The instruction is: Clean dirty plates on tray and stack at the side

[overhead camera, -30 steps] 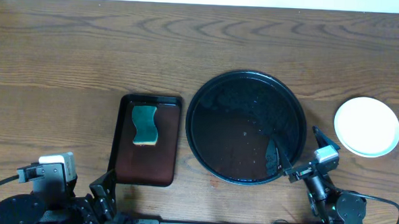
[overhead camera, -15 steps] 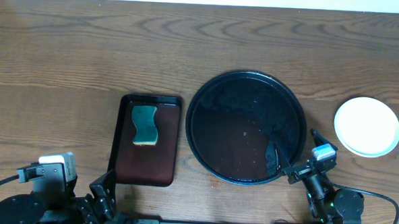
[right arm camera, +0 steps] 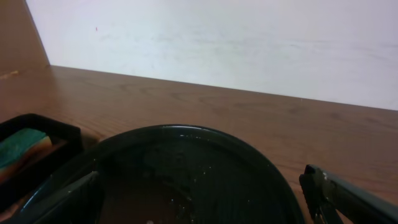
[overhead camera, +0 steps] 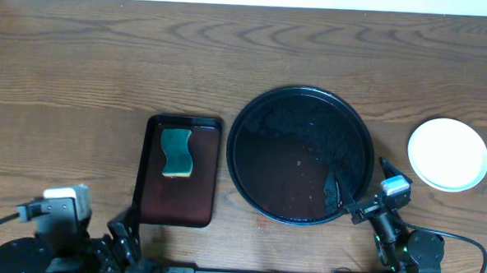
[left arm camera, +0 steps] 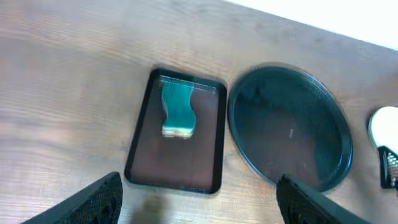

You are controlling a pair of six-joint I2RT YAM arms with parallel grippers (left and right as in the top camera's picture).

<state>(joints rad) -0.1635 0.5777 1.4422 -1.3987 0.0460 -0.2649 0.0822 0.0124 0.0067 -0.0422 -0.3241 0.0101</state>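
Showing the round black tray (overhead camera: pixel 283 167) right of the table's (overhead camera: pixel 106 73) centre, this moment found the white plates (overhead camera: pixel 448 154) apart from it near the right edge, their number indiscernible from above. A green sponge (overhead camera: pixel 176 152) lay in the brown rectangular tray (overhead camera: pixel 177 198) just beside it. Left gripper (left arm camera: pixel 198 179) and right gripper (right arm camera: pixel 200 174) stood wide apart, holding nothing, at the front edge.

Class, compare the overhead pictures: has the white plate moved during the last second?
No. The white plate sits where it was, right of the black tray, apart from it.
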